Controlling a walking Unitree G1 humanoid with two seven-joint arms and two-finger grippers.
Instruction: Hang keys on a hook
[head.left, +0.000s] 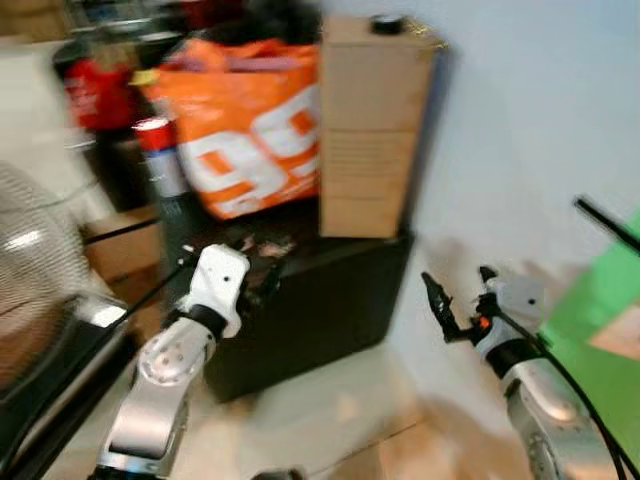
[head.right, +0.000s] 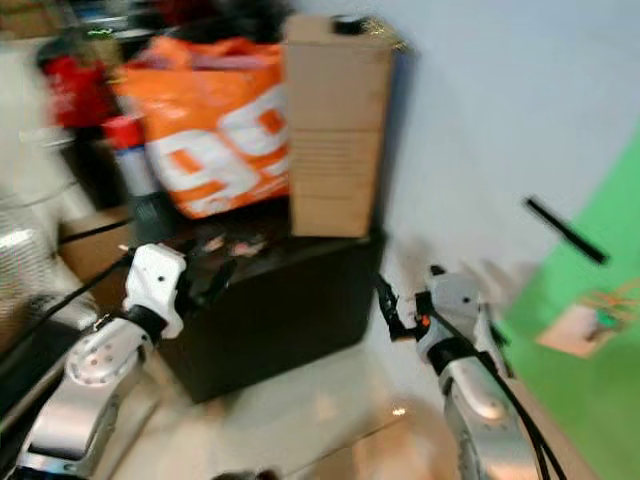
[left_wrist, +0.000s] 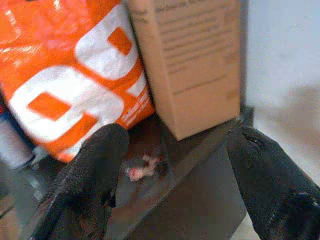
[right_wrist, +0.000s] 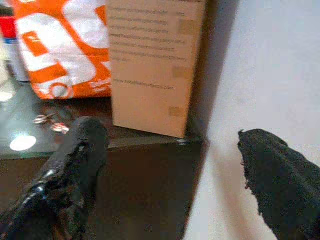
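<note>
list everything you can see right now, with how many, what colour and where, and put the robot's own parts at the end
Black cabinet: one, glossy dark top, against the white wall.
Cardboard box: one, tan, upright on the cabinet beside the wall.
Orange bag: one, orange with white print, on the cabinet, to the box's left.
Keys: one small bunch, silvery with a reddish bit, lying on the cabinet top in front of the bag.
Can: one, red top, grey body, left of the bag; blurred.
Fan: one, pale wire grille, far left.
Green panel: one, far right.
Left gripper: black fingers, open, reaching toward the keys.
Right gripper: black fingers, open, at the cabinet's corner by the wall.
</note>
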